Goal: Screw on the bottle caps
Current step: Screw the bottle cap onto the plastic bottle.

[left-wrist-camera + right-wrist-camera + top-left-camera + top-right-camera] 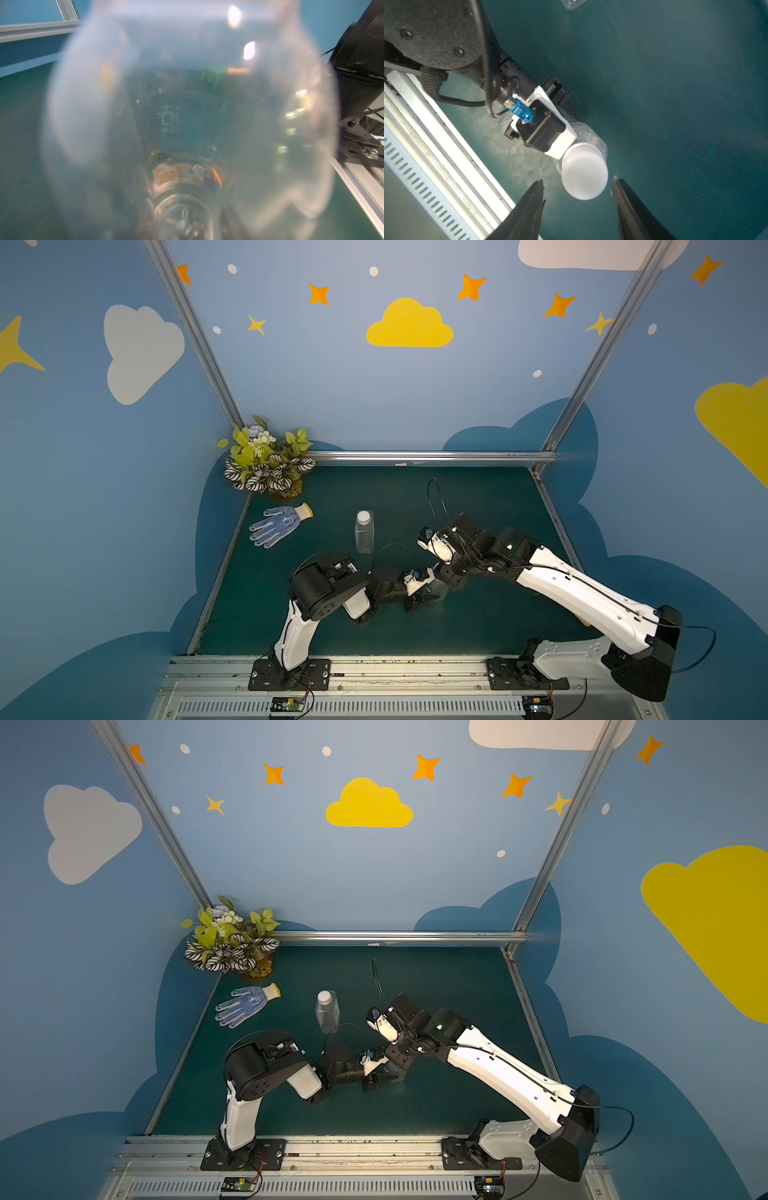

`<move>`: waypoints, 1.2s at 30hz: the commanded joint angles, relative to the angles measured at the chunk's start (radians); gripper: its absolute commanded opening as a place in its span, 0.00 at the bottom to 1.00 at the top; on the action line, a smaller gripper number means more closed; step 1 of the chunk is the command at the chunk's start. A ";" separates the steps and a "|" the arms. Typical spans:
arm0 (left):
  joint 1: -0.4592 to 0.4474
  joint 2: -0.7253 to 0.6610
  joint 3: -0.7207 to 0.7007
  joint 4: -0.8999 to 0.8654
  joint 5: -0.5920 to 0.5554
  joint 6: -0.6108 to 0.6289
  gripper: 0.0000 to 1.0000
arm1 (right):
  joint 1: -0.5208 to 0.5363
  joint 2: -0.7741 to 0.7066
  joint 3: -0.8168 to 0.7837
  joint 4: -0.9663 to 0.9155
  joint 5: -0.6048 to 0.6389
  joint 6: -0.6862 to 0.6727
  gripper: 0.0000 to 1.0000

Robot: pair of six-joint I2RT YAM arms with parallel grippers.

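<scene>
A clear round bottle (588,133) is tilted low over the green mat, and my left gripper (426,596) is shut on its body. In the left wrist view this bottle (187,108) is a blur that fills the picture and hides the jaws. A white bottle cap (584,172) sits on its neck. My right gripper (577,181) is open. Its two black fingertips stand either side of that cap, with a gap on each side. The rectangular bottle (365,537) stands upright mid-mat with the other white cap (363,516) on it, and shows in both top views (327,1016).
A blue dotted work glove (280,524) lies at the mat's left. A potted plant (266,460) fills the back left corner. Metal rails border the mat's front (374,668) and right side (557,522). The two arms nearly meet near the front centre.
</scene>
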 commanded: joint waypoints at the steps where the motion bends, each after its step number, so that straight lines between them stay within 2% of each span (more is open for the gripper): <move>1: 0.004 0.006 0.006 -0.025 0.020 -0.005 0.50 | -0.004 0.010 0.003 0.011 -0.008 -0.015 0.57; 9: 0.005 0.007 0.005 -0.025 0.019 -0.003 0.50 | -0.006 0.022 -0.010 0.011 0.016 -0.016 0.57; 36: 0.007 0.000 -0.001 -0.025 0.011 0.003 0.50 | -0.001 0.051 -0.013 -0.014 -0.033 -0.004 0.51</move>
